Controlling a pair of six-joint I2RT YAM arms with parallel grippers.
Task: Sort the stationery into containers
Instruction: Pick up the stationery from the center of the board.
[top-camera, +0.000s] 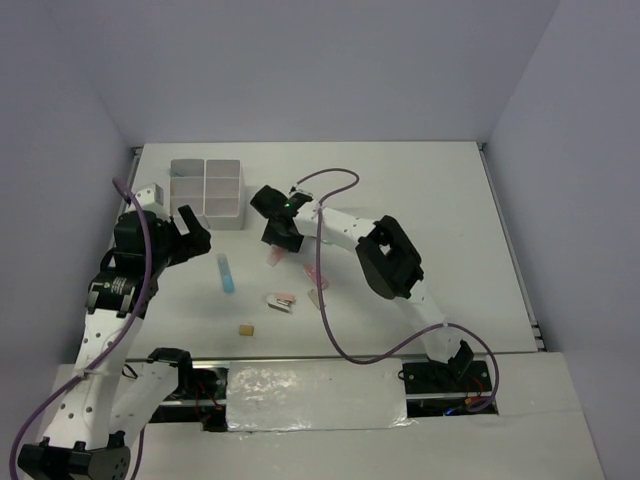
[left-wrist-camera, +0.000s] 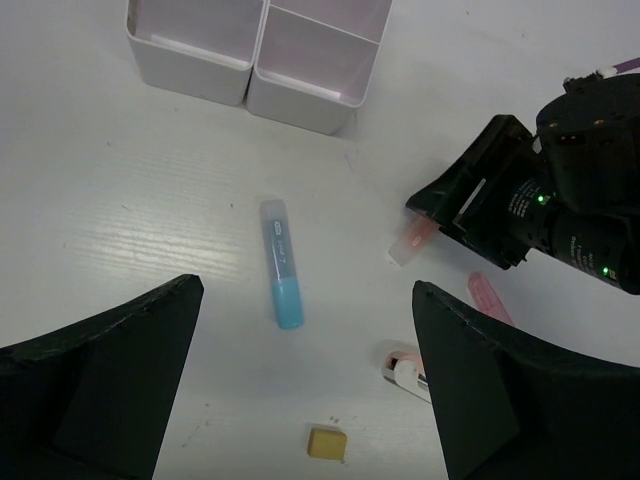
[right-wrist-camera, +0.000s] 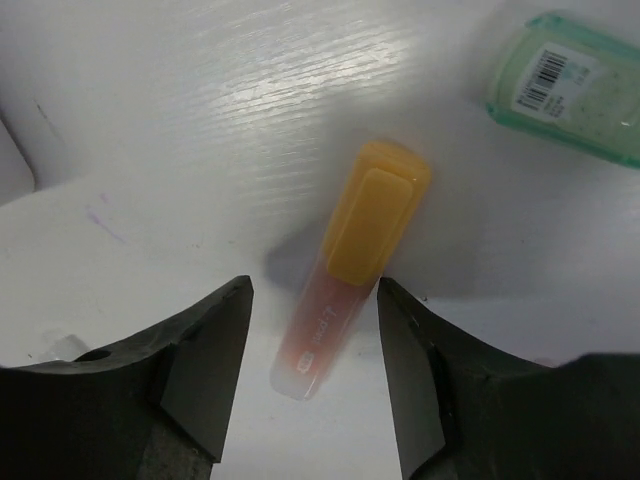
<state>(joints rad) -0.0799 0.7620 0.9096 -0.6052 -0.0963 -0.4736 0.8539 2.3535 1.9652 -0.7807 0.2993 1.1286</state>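
An orange-yellow highlighter lies flat on the table between the open jaws of my right gripper, with a small gap on each side. Its pale end shows under the gripper in the top view. My left gripper is open and empty, hovering to the left of a blue highlighter and a small tan block. The white divided box stands at the back left, just beyond my left gripper. A stapler-like piece lies near the table's middle.
A green translucent item with a barcode lies just beyond the orange highlighter. A pink stick lies near my right gripper. The box's near compartments look empty. A purple cable loops over the right arm.
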